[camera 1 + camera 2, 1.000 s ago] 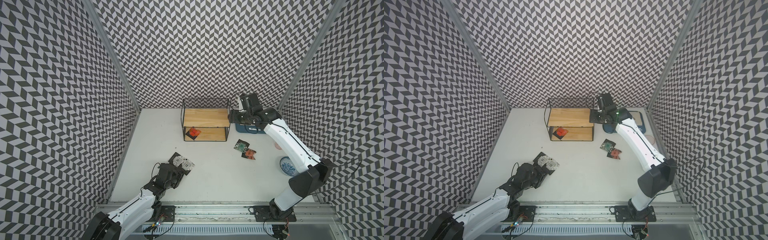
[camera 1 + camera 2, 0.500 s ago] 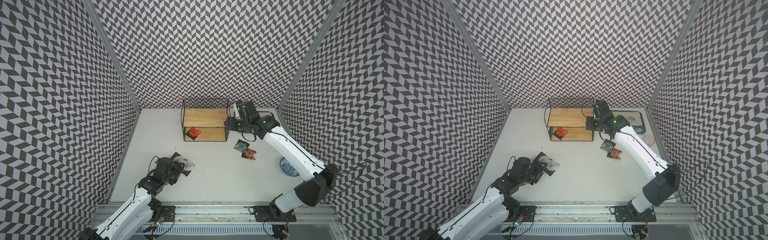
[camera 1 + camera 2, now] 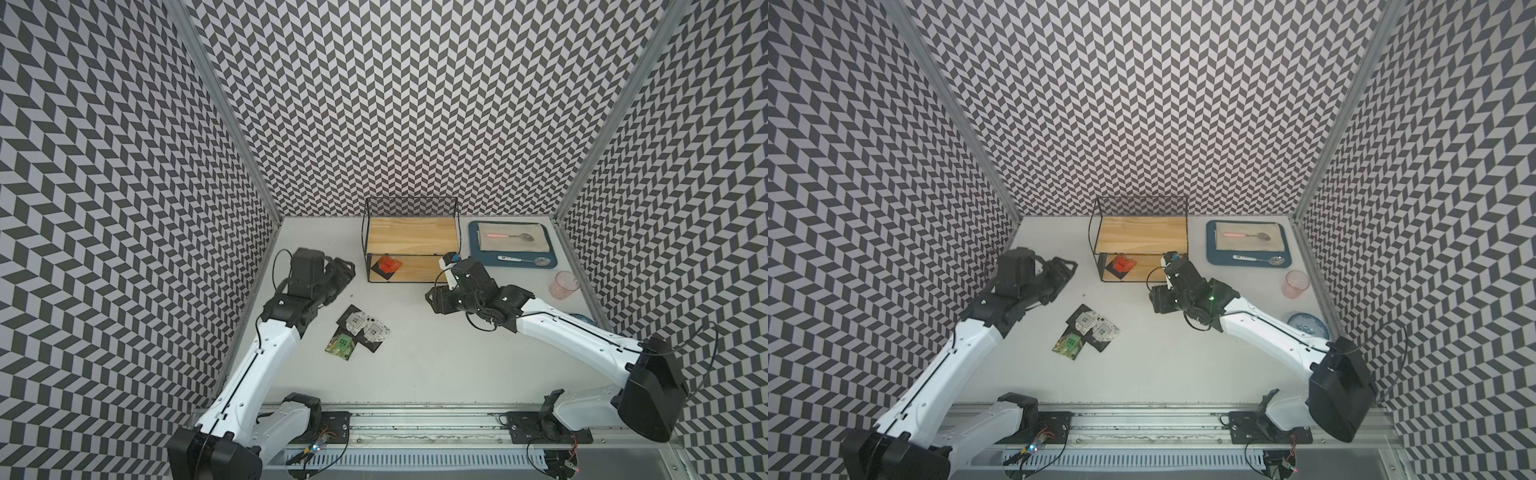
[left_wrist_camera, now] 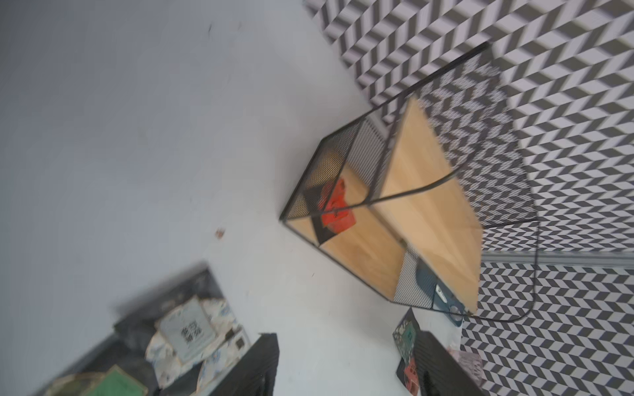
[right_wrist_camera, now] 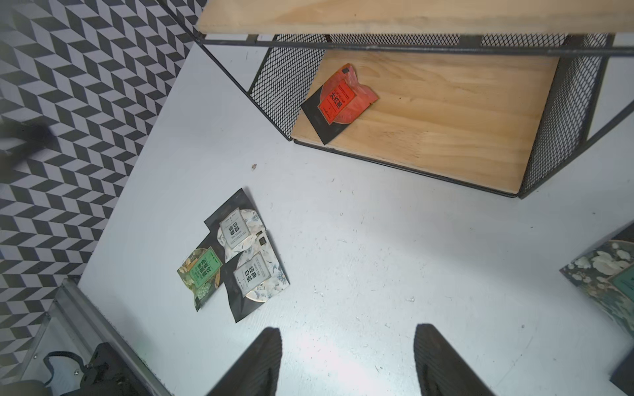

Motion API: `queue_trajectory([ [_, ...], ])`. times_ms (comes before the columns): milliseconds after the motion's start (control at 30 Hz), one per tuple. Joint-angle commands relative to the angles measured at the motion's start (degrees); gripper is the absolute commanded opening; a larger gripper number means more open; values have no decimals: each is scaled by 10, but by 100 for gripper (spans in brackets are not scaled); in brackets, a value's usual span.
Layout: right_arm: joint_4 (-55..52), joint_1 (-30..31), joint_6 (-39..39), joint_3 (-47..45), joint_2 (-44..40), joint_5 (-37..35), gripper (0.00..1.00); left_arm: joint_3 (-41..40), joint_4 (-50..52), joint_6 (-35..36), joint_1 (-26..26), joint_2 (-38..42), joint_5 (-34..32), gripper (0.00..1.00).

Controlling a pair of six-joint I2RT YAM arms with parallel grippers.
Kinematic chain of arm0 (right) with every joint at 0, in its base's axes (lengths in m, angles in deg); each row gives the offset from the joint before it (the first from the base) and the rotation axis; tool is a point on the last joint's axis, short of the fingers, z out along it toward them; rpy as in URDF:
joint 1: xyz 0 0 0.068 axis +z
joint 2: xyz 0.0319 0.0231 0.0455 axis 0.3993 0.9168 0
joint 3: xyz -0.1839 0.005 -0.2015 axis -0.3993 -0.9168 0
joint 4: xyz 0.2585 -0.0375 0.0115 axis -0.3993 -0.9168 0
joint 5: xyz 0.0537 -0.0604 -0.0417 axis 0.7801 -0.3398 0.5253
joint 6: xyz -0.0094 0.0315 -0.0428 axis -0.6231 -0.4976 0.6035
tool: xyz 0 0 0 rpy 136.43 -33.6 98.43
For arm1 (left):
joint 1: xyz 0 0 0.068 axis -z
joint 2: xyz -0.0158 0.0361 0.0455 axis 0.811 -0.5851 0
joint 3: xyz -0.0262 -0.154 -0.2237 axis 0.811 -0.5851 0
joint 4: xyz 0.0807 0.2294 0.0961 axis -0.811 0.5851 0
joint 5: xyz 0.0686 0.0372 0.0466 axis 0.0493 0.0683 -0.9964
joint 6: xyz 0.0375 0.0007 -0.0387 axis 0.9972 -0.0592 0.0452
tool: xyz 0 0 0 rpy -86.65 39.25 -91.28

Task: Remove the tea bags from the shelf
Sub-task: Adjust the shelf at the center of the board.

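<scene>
Left gripper [image 4: 346, 343] and right gripper [image 5: 348, 329] both part open, nothing held. One orange tea bag [image 5: 338, 99] lies on the shelf [image 3: 409, 237] lower board. Three tea bags [image 3: 359, 332] overlap on the table [image 3: 436, 365] near the left arm.

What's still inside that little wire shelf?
One orange-red tea bag lies on the shelf's lower board, toward its left end. The upper board is bare. From above the upper board covers the lower one's rear; the right wrist view shows nothing more there.
</scene>
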Motion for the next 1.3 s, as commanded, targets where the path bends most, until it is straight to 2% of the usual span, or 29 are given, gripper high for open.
queue_trajectory([
  [0,134,6,8,-16,19,12,68,66,-3,135,-3,-29,-47,71],
  [133,183,37,7,-6,85,-6,71,142,-47,180,-2,-100,-28,74],
  [233,237,44,-9,-2,125,5,71,212,-30,214,-5,-178,-25,74],
  [433,299,68,-9,9,144,5,71,327,-1,262,-27,-295,17,71],
  [533,309,68,-9,10,160,5,71,384,28,301,-27,-348,0,69],
  [667,305,70,-9,12,173,5,71,413,10,333,-27,-383,10,67],
  [967,295,71,-36,15,179,3,73,467,-5,339,-15,-456,38,65],
  [1267,279,71,-37,40,202,3,72,455,20,341,-3,-478,25,59],
])
